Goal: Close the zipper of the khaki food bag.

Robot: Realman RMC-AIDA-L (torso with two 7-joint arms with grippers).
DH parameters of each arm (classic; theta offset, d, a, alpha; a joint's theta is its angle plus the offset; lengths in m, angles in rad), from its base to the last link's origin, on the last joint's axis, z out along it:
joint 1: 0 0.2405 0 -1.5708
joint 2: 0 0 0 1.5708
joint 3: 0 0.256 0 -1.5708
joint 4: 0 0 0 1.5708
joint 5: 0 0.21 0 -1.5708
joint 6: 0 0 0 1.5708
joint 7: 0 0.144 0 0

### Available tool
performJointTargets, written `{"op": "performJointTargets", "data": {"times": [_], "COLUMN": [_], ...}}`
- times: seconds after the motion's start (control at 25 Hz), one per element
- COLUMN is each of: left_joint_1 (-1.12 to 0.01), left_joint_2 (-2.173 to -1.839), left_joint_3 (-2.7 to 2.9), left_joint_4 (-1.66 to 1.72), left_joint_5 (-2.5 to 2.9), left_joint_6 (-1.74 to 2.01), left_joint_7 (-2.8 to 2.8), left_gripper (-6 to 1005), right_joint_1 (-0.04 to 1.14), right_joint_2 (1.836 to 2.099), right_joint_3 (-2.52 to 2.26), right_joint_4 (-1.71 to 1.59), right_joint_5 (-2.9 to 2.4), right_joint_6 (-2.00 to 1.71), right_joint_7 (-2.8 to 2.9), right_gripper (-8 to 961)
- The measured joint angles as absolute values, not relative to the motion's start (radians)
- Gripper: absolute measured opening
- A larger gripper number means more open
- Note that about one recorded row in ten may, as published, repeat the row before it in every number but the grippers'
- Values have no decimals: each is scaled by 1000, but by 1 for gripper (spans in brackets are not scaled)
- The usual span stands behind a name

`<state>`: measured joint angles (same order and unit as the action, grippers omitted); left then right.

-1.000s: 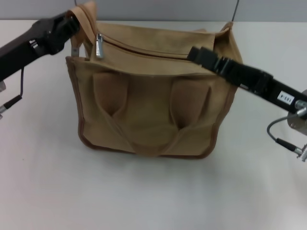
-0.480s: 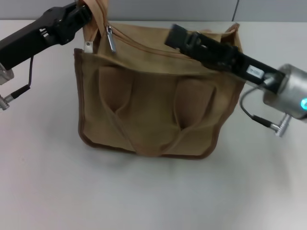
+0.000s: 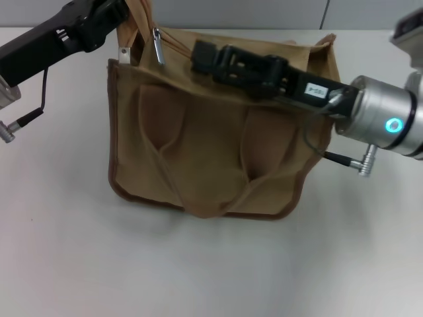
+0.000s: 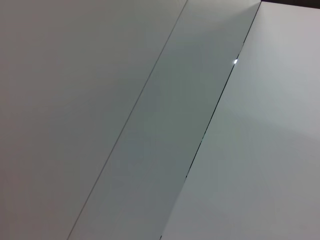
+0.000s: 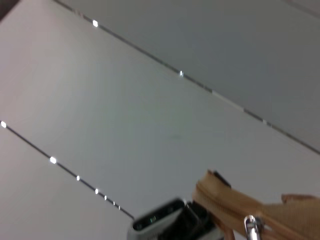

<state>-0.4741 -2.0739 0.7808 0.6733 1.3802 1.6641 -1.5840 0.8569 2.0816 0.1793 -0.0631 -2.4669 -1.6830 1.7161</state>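
The khaki food bag [image 3: 198, 158] stands on the white table, one flat handle loop hanging down the front. The zipper runs along its top, and its silver slider and pull tab [image 3: 158, 46] hang at the bag's left end. My left gripper [image 3: 119, 12] is shut on the side flap at that end and holds it up. My right gripper [image 3: 200, 56] reaches across the bag's top, its tip a short way right of the slider. The right wrist view shows the pull tab [image 5: 251, 226], the flap [image 5: 225, 200] and the left gripper [image 5: 165, 220].
A small metal ring [image 3: 123, 53] hangs at the bag's left corner under the flap. White table [image 3: 211, 264] lies in front of the bag and on both sides. The left wrist view shows only pale panels.
My right gripper has swept left across the bag's top toward the slider. The left gripper has moved right and up a little with the flap, and the bag's left end has followed.
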Motion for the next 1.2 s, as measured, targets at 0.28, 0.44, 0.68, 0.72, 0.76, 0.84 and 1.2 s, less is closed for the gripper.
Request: {"op": "performJointTargets", "data": {"times": [0.28, 0.44, 0.68, 0.72, 0.76, 0.84, 1.2], "left_joint_1": [-490, -497, -508, -508, -509, -512, -519], "left_joint_2": [-2075, -2075, -2076, -2076, -2076, -2077, -2077], "left_joint_3": [782, 793, 809, 809, 811, 816, 819], "left_joint_4": [675, 675, 675, 675, 675, 675, 675], "left_joint_5": [1380, 1380, 1380, 1380, 1379, 1379, 1378], "left_joint_6": [1666, 1666, 1664, 1664, 1663, 1661, 1635], "left_joint_7": [-1584, -1585, -1585, -1585, -1585, -1585, -1584], "left_gripper": [22, 22, 22, 22, 22, 22, 23], "right_joint_1": [906, 920, 954, 956, 963, 966, 984], "right_joint_2": [2082, 2082, 2082, 2082, 2083, 2083, 2084], "right_joint_3": [144, 150, 145, 145, 149, 150, 144], "right_joint_4": [-66, -71, -70, -70, -70, -71, -64], "right_joint_5": [-2463, -2461, -2461, -2461, -2461, -2461, -2459], "right_joint_6": [-1639, -1631, -1583, -1582, -1577, -1574, -1560], "right_joint_7": [1741, 1741, 1722, 1717, 1707, 1703, 1656], "right_gripper": [667, 667, 667, 667, 667, 667, 637]}}
